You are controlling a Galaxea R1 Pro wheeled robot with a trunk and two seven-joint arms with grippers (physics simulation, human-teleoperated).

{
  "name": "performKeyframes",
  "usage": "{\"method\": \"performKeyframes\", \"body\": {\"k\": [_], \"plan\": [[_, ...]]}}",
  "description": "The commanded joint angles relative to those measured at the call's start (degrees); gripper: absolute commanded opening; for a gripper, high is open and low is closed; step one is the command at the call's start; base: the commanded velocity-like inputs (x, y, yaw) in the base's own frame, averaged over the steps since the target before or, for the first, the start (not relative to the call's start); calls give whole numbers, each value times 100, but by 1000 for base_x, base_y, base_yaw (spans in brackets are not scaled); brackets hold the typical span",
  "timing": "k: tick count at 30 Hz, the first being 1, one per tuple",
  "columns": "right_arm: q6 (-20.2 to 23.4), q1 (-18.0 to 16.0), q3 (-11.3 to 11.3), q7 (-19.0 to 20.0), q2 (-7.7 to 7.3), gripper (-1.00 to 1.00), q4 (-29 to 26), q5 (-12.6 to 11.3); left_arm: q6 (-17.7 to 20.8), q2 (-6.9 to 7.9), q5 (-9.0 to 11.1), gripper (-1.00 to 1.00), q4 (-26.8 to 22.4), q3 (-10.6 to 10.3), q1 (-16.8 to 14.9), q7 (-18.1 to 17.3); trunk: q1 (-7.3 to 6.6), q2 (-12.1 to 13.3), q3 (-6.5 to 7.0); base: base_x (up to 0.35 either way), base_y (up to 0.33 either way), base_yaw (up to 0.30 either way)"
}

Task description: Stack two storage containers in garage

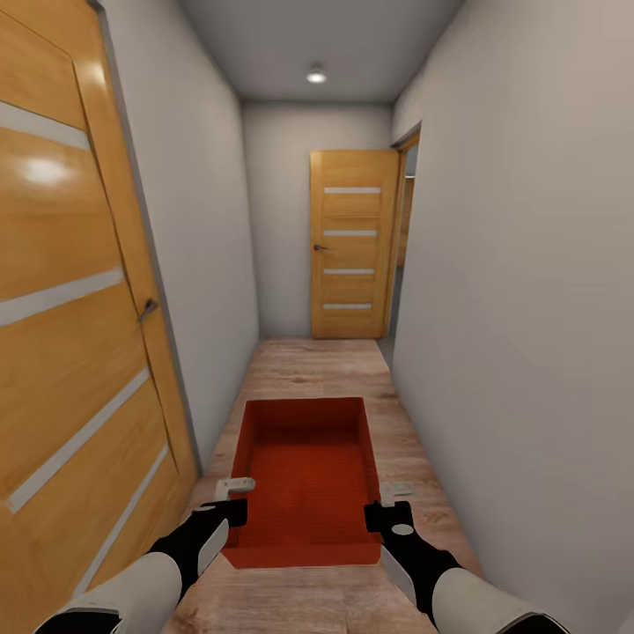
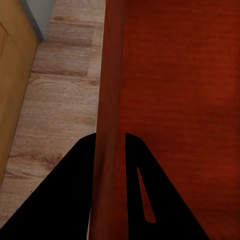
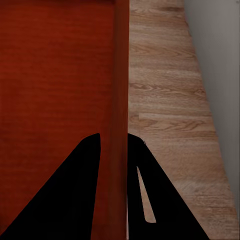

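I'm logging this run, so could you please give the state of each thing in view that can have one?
Bin: upright, open-topped, empty, held by both side walls.
Left end effector: shut on the bin's wall.
Right end effector: shut on the bin's opposite wall.
Left door: looks shut.
Far door: swung open, beside a doorway.
Ceiling light: on.

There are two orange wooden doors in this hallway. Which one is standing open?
The far door at the hallway's end stands open, swung away from the doorway on its right. The near door beside the left gripper lies along the left wall.
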Motion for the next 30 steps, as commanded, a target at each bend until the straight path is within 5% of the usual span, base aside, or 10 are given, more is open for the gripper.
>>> {"method": "performKeyframes", "body": {"k": [1, 30], "plan": [[-40, -5, -257, -265, -50, -100, 17, -442, -491, 118, -62, -100, -33, 206, -2, 54, 3, -4, -7, 325, 0, 0], [-28, -5, -253, -273, -50, -100, 17, -455, -495, 144, -57, -100, -33, 206, -2, 54, 3, -4, -7, 325, 0, 0]]}}
